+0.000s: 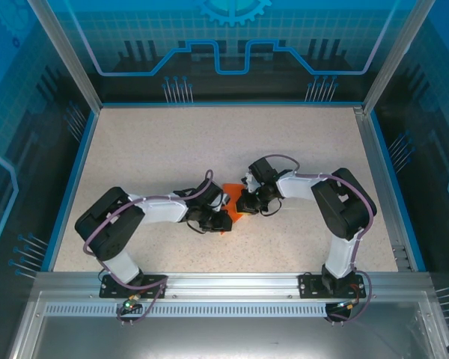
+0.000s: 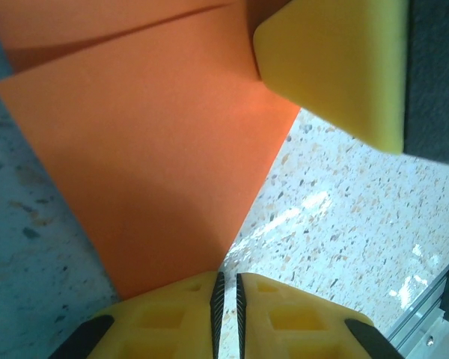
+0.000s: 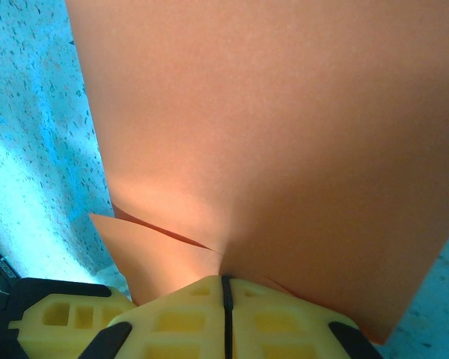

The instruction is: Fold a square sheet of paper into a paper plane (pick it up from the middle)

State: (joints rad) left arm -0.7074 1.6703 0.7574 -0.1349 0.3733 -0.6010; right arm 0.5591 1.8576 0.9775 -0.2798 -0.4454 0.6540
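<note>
My left pincer (image 2: pixel 226 299) stands narrow, its jaws down to a thin slit. One pointed corner of the orange paper (image 2: pixel 157 149) runs into that slit, but it is not yet pinched there. My right pincer (image 3: pixel 224 288) is fully closed on the paper's opposite edge, and the sheet puckers into a small crease right at the jaw line.

From each pincer the paper spreads straight ahead, so the two arms face each other across it, left arm on its left, right arm on its right. The right pincer's yellow finger (image 2: pixel 329 67) sits just beside the paper's far corner in the left wrist view.

From above, the paper is a small shape lying on the speckled worktop (image 1: pixel 209 142) between the pincers, its length running roughly from far to near. A layer edge crosses it, so it looks partly folded. The left pincer is a little nearer. I think the next fold depends on one side holding firm.
</note>
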